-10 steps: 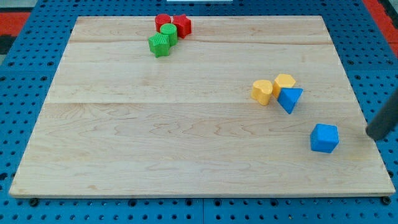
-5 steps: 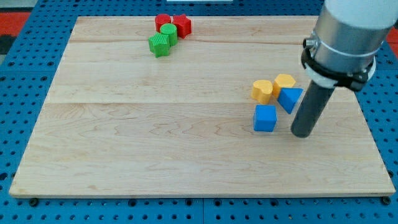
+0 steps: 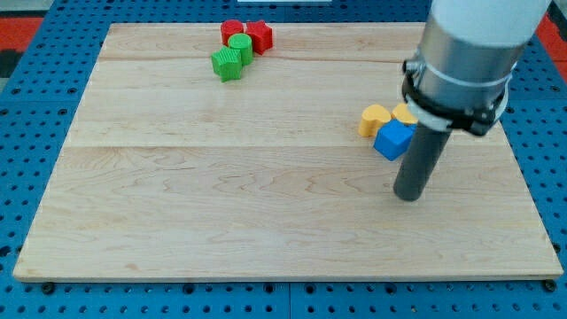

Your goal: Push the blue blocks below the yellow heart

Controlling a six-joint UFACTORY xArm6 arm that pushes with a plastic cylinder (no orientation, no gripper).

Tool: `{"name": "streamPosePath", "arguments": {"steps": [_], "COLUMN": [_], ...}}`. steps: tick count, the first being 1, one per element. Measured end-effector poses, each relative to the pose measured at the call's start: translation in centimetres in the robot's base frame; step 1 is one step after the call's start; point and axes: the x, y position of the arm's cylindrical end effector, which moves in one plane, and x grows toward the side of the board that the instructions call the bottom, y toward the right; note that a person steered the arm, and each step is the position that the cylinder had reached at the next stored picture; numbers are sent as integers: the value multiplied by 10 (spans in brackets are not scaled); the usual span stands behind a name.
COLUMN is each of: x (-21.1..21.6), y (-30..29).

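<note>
While my tip (image 3: 408, 196) sits below blue block (image 3: 392, 140), yellow heart (image 3: 373, 120) adj.

the wooden board (image 3: 266, 204) carried two red blocks (image 3: 248, 34) and two green blocks (image 3: 229, 60) near the view's top; a yellow heart (image 3: 374, 119), a second yellow block (image 3: 404, 113) and a blue cube (image 3: 393, 139) lay clustered at the view's right.

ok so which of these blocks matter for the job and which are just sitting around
Part of the job:
- blue block, the only blue one clearly showing
- yellow heart
- my tip, below and right of the blue block

Just lying about:
- second yellow block, mostly hidden by the rod
- two red blocks
- two green blocks
</note>
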Motion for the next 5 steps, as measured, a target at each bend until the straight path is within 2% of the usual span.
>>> {"name": "streamPosePath", "arguments": {"steps": [1,2,3,5], "x": [-23,-61,-92,-98], "y": [94,117,102,14]}}
